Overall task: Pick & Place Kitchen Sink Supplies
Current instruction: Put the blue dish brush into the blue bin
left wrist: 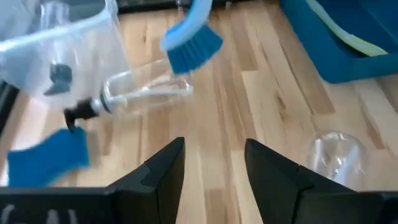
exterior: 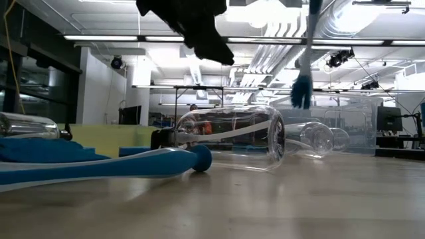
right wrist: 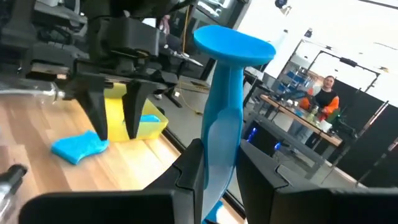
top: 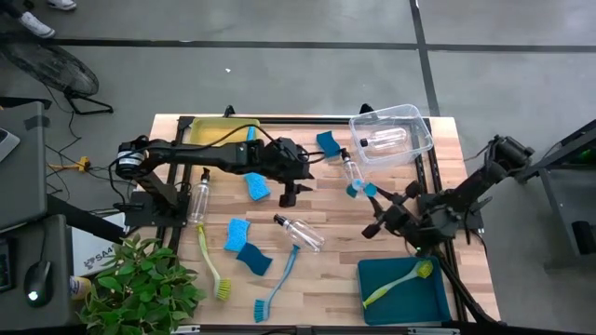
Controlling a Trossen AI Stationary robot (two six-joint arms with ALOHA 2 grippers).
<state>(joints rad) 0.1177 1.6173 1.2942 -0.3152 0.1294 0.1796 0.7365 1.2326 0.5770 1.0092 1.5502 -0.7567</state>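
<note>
The right gripper (right wrist: 219, 165) was clamped on the handle of a blue dish brush (right wrist: 225, 106), the handle standing up between its fingers. In the high view the brush head (top: 358, 189) hung out ahead of the right gripper (top: 380, 216), raised above the table, just beside a clear bottle (top: 350, 170) lying below the clear bin (top: 415, 118). A teal bin (top: 374, 272) holding a yellow-green brush (top: 399, 282) sat behind and to one side of that gripper.

The left gripper (top: 288, 195) hovered over the middle of the table, fingers (left wrist: 163, 169) apart and holding nothing. A blue sponge (top: 257, 186) lay just beside it, toward its own arm. A second clear bottle (top: 300, 232) lay off to its right on the wood. Another sponge (top: 328, 142) sat near the clear bin, off to the gripper's side. Farther from it, near the plant (top: 140, 284), lay two more sponges (top: 246, 247), a blue brush (top: 276, 284) and a yellow-green brush (top: 210, 262).
</note>
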